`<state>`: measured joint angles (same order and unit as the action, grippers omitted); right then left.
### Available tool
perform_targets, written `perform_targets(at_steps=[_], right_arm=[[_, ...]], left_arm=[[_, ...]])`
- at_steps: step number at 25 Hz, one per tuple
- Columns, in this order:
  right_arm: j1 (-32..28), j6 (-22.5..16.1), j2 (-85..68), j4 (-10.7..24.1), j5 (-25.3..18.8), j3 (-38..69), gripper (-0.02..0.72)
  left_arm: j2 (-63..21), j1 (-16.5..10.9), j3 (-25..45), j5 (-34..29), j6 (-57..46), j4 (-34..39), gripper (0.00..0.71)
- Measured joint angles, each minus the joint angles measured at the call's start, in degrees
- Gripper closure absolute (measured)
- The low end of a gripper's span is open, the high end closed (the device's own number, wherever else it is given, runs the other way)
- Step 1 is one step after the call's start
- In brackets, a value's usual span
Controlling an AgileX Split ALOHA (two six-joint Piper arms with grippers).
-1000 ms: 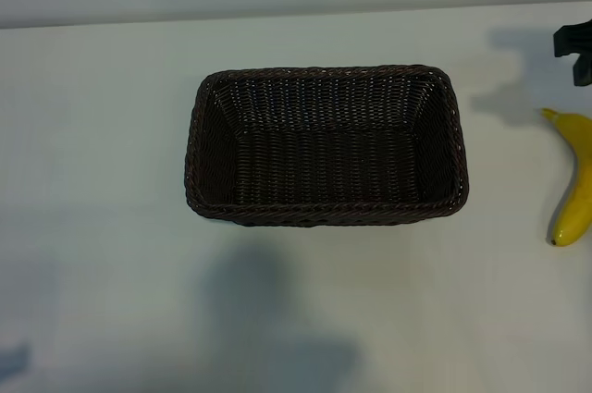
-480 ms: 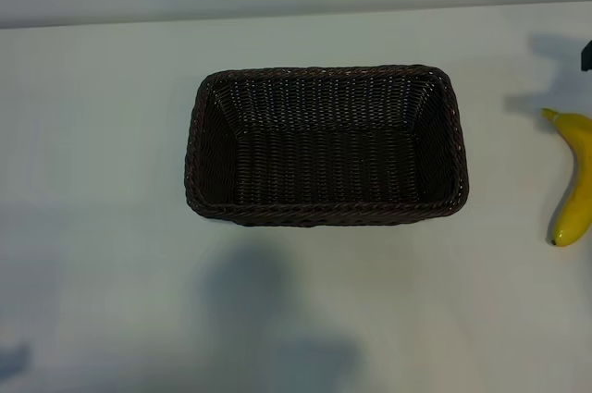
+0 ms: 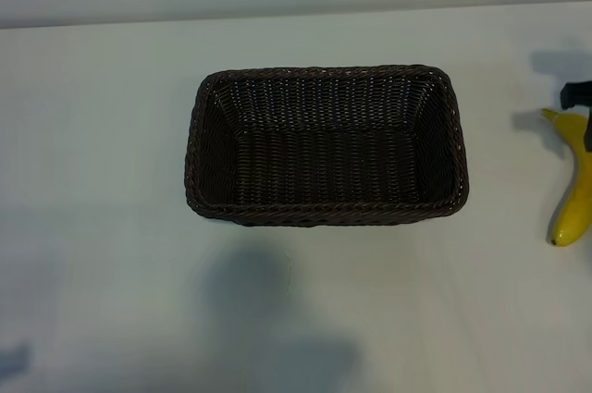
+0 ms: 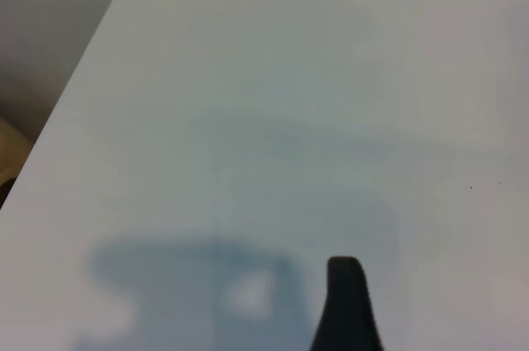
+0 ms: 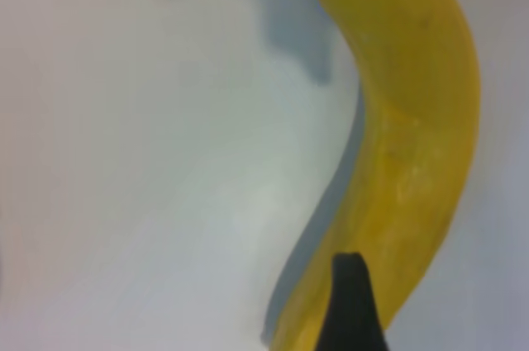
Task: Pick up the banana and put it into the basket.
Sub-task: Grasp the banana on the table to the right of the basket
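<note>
Hanging directly above the banana (image 5: 405, 120), our right gripper (image 3: 578, 102) stands spread and empty; the basket (image 3: 324, 210) sits well aside; our left gripper (image 4: 347, 305) is parked, also spread.

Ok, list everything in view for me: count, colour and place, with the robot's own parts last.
basket: one, dark brown woven wicker, middle of the table, nothing inside it.
banana: one, bright yellow, lying on the table at the right edge of the exterior view, apart from the basket.
table: one, white, under everything.
right claw: one, black, open, over the banana's stem end at the right edge of the exterior view; nothing held.
left claw: one, black, open, seen only in the left wrist view, one fingertip over bare table; nothing held.
</note>
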<state>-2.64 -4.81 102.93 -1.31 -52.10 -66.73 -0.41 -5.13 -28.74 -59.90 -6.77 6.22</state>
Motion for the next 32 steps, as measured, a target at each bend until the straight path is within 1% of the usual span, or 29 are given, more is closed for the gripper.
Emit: perform_targets(at_steps=[4, 9, 19, 25, 32], right_arm=[[-0.33, 0.05, 3.60, 0.63, 1.90, 0.00, 0.169], [-1.63, 0.05, 6.61, 0.96, 2.95, 0.00, 0.169], [-2.24, 0.10, 8.03, -0.74, 4.26, -0.13, 0.169], [-2.24, 0.15, 9.50, -0.86, 5.01, -0.13, 0.169], [-2.24, 0.15, 10.53, -0.86, 6.91, -0.13, 0.173]], left_arm=[[0.00, 0.00, 0.00, 0.00, -0.05, 0.00, 0.150], [0.00, 0.00, 0.00, 0.00, -0.05, 0.00, 0.150], [0.00, 0.00, 0.00, 0.00, -0.05, 0.00, 0.150], [0.00, 0.00, 0.00, 0.00, -0.05, 0.00, 0.150], [0.00, 0.00, 0.00, 0.00, -0.05, 0.00, 0.150]])
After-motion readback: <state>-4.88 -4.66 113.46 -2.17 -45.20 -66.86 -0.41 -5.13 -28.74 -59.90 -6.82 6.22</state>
